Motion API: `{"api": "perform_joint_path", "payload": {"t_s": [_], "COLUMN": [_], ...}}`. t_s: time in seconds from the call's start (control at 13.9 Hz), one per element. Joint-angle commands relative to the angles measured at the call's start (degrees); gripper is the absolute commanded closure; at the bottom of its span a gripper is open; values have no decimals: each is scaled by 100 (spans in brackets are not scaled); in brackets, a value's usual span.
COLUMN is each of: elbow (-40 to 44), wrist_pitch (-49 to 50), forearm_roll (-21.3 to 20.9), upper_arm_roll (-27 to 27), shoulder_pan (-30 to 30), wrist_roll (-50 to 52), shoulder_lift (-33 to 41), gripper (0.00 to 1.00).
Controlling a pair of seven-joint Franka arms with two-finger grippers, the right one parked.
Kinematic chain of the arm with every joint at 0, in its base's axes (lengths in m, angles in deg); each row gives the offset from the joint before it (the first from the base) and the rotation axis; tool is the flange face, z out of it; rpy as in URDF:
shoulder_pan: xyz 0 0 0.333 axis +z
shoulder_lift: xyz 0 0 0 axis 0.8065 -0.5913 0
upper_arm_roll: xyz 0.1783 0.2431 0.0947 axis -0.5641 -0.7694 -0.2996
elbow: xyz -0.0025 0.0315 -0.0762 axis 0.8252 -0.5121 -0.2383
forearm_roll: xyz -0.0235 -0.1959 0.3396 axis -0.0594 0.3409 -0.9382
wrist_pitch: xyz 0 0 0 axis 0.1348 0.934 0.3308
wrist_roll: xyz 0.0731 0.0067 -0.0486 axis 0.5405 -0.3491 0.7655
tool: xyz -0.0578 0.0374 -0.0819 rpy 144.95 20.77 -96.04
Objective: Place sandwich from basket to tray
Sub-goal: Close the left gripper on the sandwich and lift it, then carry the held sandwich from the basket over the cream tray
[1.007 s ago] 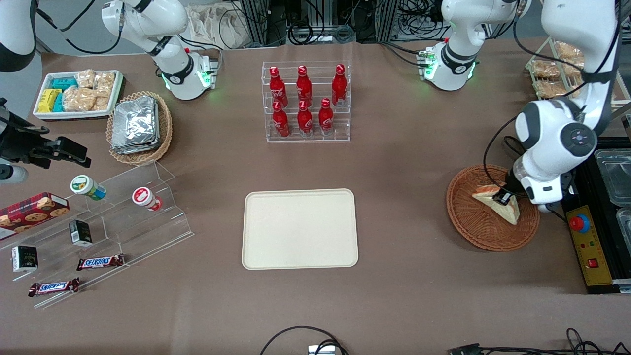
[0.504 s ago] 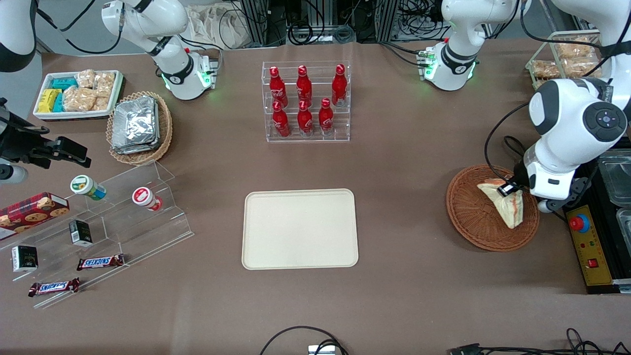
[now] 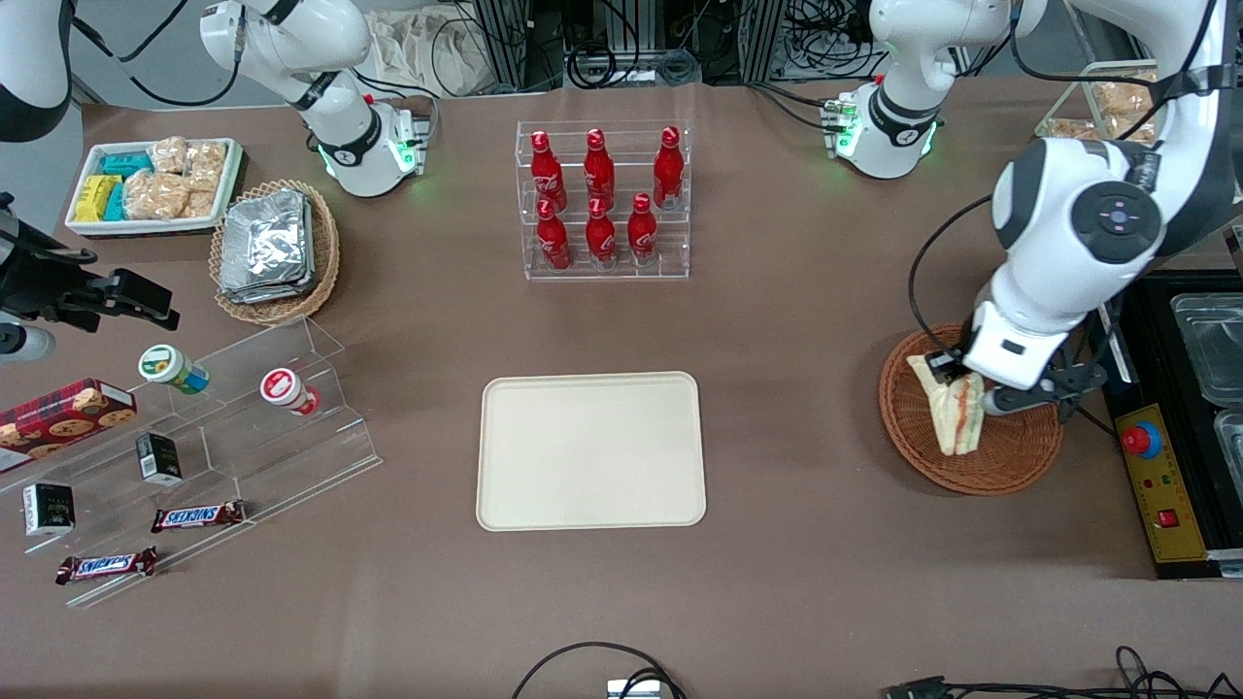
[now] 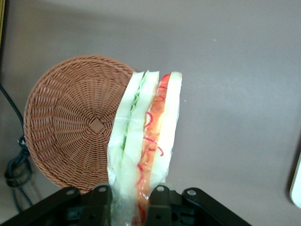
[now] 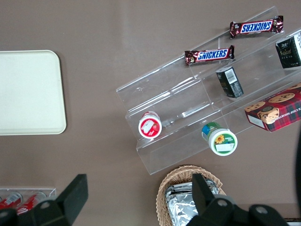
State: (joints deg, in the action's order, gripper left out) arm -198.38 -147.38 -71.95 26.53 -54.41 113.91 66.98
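One sandwich [image 3: 953, 416] is clamped in the pincer [image 3: 957, 381], lifted clear above the basket [image 3: 1010, 458] beneath it; the tray [image 3: 590, 450] is set well apart on the worktop [image 3: 796, 320].

1. "SNICKERS" on candy bar [image 3: 197, 515], by the clear stepped stand.
2. "SNICKERS" on second candy bar [image 3: 105, 564], nearer the front camera.
3. Other labels unreadable.

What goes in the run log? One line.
phase: lift | end effector: shut on sandwich, above basket | tray: bare
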Motion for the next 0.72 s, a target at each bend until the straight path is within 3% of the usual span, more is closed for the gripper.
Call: {"api": "perform_joint_path", "payload": {"t_s": [0.0, 0.22, 0.65], "elbow": [765, 1398, 2832], "wrist_pitch": [403, 517, 1431], "forearm_roll": [-211, -211, -229], "upper_arm_roll": [366, 586, 578], "shoulder_pan": [21, -101, -945], "wrist_roll": [-109, -74, 409], "shoulder_lift": [-390, -715, -1674], "gripper": [86, 85, 84]}}
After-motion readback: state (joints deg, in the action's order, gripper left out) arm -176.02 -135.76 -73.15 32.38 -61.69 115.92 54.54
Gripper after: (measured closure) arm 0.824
